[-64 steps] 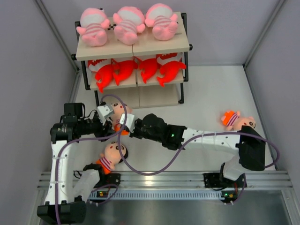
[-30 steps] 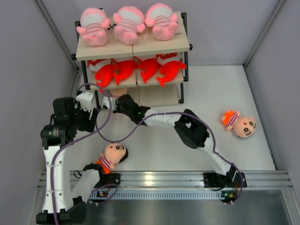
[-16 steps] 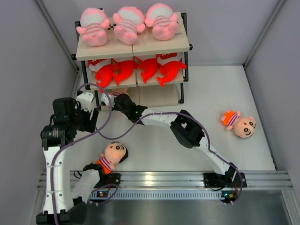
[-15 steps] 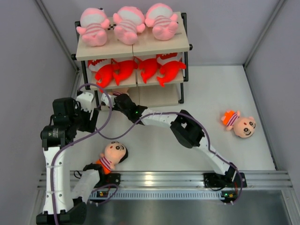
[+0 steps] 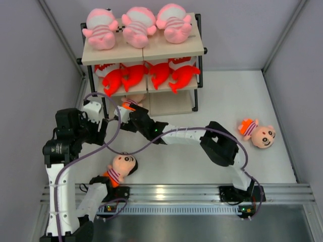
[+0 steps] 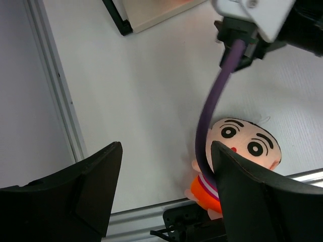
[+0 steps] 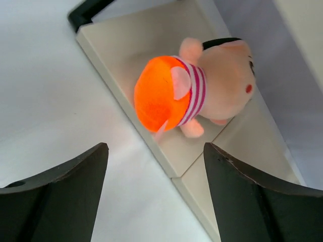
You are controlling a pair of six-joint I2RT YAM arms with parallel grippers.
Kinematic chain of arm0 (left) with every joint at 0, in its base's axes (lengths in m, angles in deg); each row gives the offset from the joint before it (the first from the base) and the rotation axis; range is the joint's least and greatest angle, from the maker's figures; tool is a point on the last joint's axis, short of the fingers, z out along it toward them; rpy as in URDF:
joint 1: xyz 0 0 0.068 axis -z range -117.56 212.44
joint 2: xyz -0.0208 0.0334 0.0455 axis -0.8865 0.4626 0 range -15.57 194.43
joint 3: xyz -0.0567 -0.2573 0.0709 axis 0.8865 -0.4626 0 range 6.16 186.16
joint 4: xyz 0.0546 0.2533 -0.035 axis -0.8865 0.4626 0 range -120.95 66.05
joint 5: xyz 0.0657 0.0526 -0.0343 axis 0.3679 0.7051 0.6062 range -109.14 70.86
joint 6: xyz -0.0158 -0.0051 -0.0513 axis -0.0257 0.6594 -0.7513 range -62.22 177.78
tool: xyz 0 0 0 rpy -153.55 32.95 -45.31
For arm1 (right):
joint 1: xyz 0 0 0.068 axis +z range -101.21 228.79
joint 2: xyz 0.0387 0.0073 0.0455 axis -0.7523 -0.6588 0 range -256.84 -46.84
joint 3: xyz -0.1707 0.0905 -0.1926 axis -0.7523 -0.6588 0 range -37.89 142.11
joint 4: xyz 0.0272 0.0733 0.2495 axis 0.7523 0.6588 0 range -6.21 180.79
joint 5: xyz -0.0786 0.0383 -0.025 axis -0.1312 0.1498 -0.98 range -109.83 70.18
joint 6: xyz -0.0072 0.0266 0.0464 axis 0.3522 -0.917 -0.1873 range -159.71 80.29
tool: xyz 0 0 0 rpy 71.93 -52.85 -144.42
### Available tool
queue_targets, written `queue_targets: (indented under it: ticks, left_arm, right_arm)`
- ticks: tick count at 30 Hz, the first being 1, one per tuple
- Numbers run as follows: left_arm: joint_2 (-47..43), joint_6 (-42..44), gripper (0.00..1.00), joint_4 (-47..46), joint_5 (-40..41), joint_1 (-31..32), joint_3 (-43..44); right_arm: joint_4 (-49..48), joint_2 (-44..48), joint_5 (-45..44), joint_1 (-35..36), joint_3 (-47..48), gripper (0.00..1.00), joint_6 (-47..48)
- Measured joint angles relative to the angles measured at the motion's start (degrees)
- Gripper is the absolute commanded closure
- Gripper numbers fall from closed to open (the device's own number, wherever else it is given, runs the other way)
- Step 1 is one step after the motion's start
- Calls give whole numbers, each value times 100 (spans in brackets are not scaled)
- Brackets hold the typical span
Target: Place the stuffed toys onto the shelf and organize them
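Observation:
The shelf (image 5: 166, 49) stands at the back, with three pink striped babies (image 5: 138, 25) on its top board and red-orange sharks (image 5: 151, 75) on the middle one. A boy toy in orange shorts (image 7: 192, 96) lies on the bottom board (image 7: 222, 151), at its left end (image 5: 130, 102). Just in front of it my right gripper (image 7: 155, 151) is open and empty (image 5: 125, 111). My left gripper (image 6: 166, 151) is open too, hanging above the table left of the shelf (image 5: 97, 128). A second boy toy (image 5: 121, 167) lies near the front rail (image 6: 242, 146), and a third (image 5: 257, 132) at the right.
A purple cable (image 6: 212, 111) hangs across the left wrist view, over the boy toy's face. The shelf's black corner post (image 6: 115, 17) is near the left gripper. Grey walls close in on both sides, and the metal rail (image 5: 176, 194) runs along the front.
My right gripper has opened, let go of the boy toy on the bottom board and drawn back a little. My left arm has risen slightly and moved left.

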Motion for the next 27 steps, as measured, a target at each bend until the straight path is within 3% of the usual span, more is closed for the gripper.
queue_targets:
  ticks: [4,9,17,27]
  left_arm:
    - [-136,-76,23,7,-181,13,-11]
    - [-313,-186,23,116,-667,66,-17]
    - [-420,-2,23,623,-463,44,-114]
    - [-525,61,23,831,-306,22,-140]
  right_arm:
    - [111,984,-149,345,-772,23,-518]
    - [461,1735,44,859,-1578,21,-2000]
    - [1027,1615,157,1661,-1720,25,-3593]
    - [1115,1499,-31,1899,-1641,25,-4039]
